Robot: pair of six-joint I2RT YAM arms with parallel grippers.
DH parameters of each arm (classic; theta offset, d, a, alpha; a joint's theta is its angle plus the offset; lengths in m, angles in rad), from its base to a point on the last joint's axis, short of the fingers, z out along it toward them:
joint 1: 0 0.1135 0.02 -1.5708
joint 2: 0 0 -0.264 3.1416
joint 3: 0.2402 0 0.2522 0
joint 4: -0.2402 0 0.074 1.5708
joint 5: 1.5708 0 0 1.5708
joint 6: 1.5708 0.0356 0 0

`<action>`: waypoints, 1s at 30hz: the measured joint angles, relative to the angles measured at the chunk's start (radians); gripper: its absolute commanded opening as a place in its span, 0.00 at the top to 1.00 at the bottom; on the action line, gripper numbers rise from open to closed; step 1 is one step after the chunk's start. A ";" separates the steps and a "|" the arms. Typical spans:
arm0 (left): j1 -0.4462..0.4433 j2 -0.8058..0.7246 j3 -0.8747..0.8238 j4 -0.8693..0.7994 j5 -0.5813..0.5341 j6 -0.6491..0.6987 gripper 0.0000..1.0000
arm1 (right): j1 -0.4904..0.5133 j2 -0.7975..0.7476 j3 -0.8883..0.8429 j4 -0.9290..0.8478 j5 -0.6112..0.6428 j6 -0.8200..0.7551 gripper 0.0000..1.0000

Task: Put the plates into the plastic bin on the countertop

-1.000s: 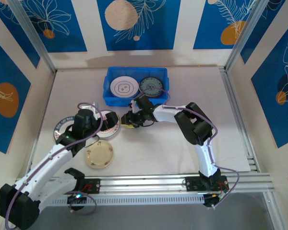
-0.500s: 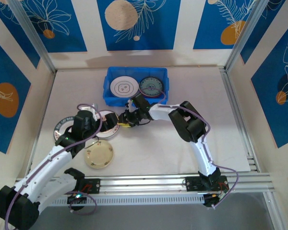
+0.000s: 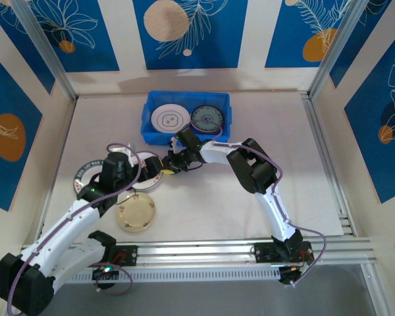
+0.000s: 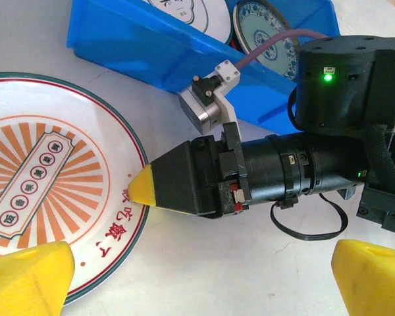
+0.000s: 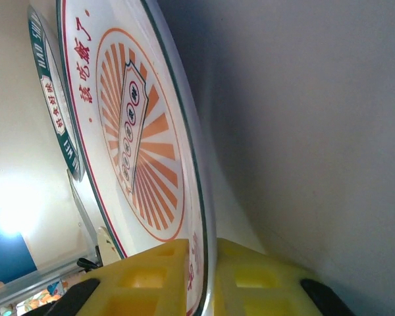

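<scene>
The blue bin (image 3: 147, 125) sits on the counter (image 3: 303, 171). Inside it lie a white plate (image 3: 169, 118) and a teal plate (image 3: 206, 119), side by side. Just in front of the bin lies the striped plate (image 4: 52, 164). The right gripper (image 5: 201, 253) pinches its rim, with a yellow finger on each side. The left gripper (image 4: 204, 280) hangs over the same plate with its fingers spread wide, holding nothing. A cream plate (image 3: 135, 212) lies farther from the bin.
</scene>
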 measured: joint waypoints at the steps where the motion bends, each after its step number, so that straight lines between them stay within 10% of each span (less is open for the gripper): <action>1: 0.000 0.001 0.000 0.000 0.000 0.000 0.00 | 0.000 0.000 -0.002 0.002 0.000 0.000 0.89; 15: 0.000 0.045 0.014 -0.008 -0.002 0.028 0.00 | -0.014 -0.129 -0.174 0.063 0.028 0.049 1.00; 30: 0.000 0.192 0.249 -0.031 0.032 0.146 0.03 | -0.180 -0.624 -0.380 -0.119 0.132 -0.005 1.00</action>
